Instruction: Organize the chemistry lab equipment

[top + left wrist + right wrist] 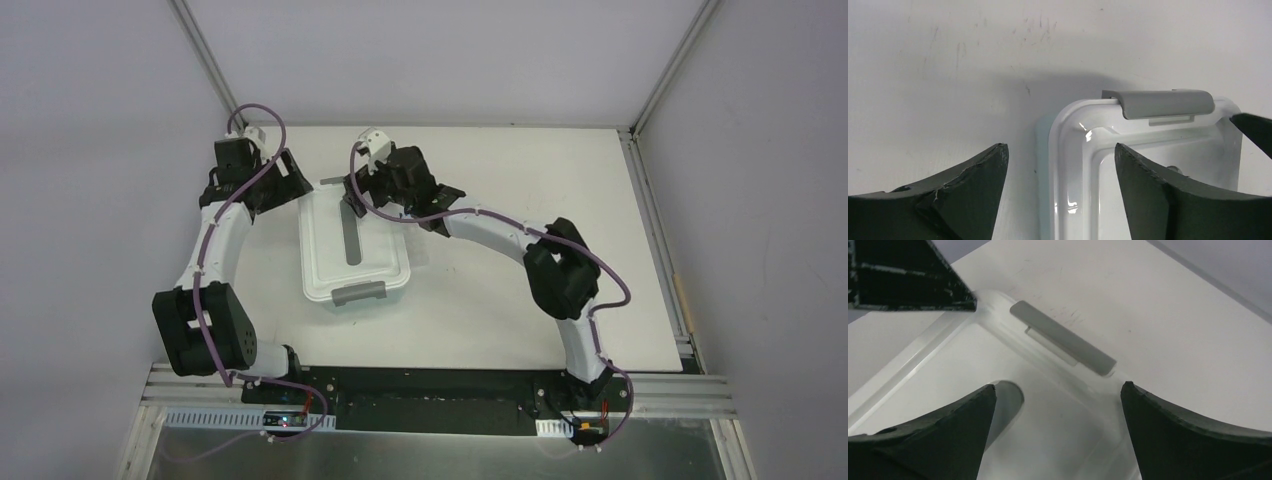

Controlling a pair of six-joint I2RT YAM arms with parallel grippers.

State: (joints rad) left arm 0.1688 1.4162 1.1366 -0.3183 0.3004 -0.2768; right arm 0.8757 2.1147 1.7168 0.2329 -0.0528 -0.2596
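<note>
None of the chemistry lab equipment shows clearly in any view. My left gripper point(292, 183) point(1061, 150) is open at the far left corner of the white lid point(1078, 165), one finger over the table and one over the lid. My right gripper point(352, 195) point(1058, 387) is open above the far end of the lid point(1058, 435), with nothing between its fingers. Both sit close together near the far grey latch point(1163, 102) point(1063, 337).
A pale bin with a white lid point(325, 250) lies on the left part of the table, a grey strip point(350, 238) along its top and a grey latch point(358, 293) at its near end. The white table point(560, 180) stretches to the right. Metal frame posts stand at the far corners.
</note>
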